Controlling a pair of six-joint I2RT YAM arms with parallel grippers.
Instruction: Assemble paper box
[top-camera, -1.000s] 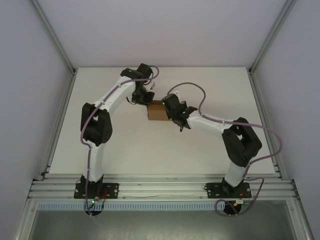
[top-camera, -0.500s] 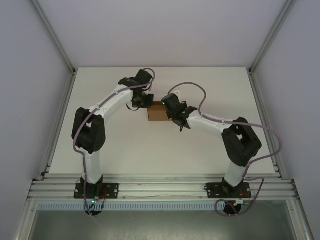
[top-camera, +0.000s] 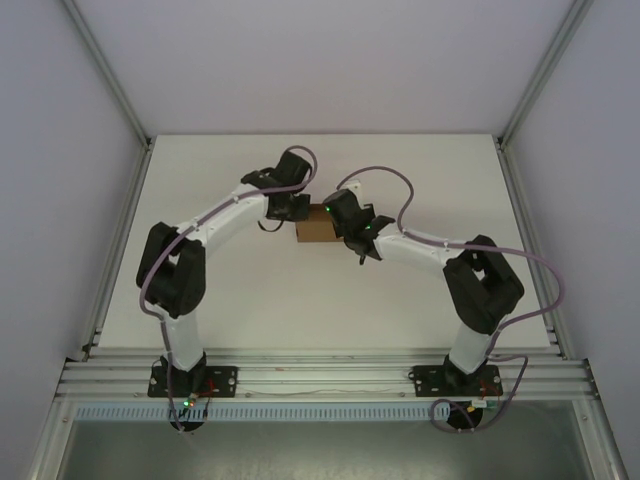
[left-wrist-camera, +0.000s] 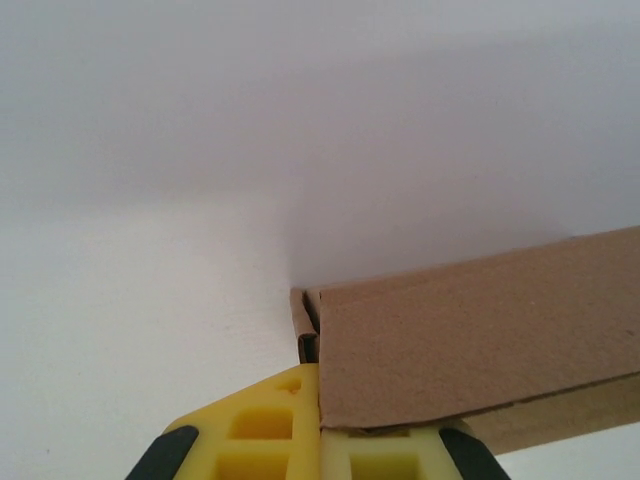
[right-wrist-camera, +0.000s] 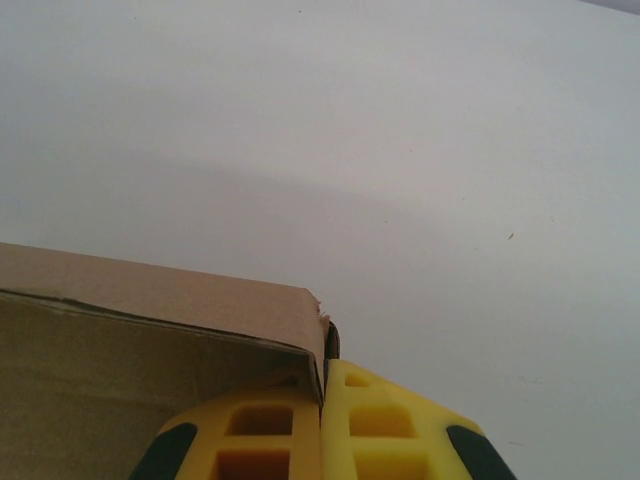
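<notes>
Toward the table's (top-camera: 250, 290) far edge, left gripper (left-wrist-camera: 320, 425) and right gripper (right-wrist-camera: 322, 410) pinch opposite ends of the paper box (top-camera: 312, 227), apparently squaring it; next, one likely must release to tuck flaps.

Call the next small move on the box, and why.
Probably hold the right gripper as an anchor and nudge the left gripper slightly inward. Both are shut on cardboard at opposite sides of the paper box. In the left wrist view, a second cardboard layer at the corner by the fingers stands slightly apart, so that wall looks not fully seated.
</notes>
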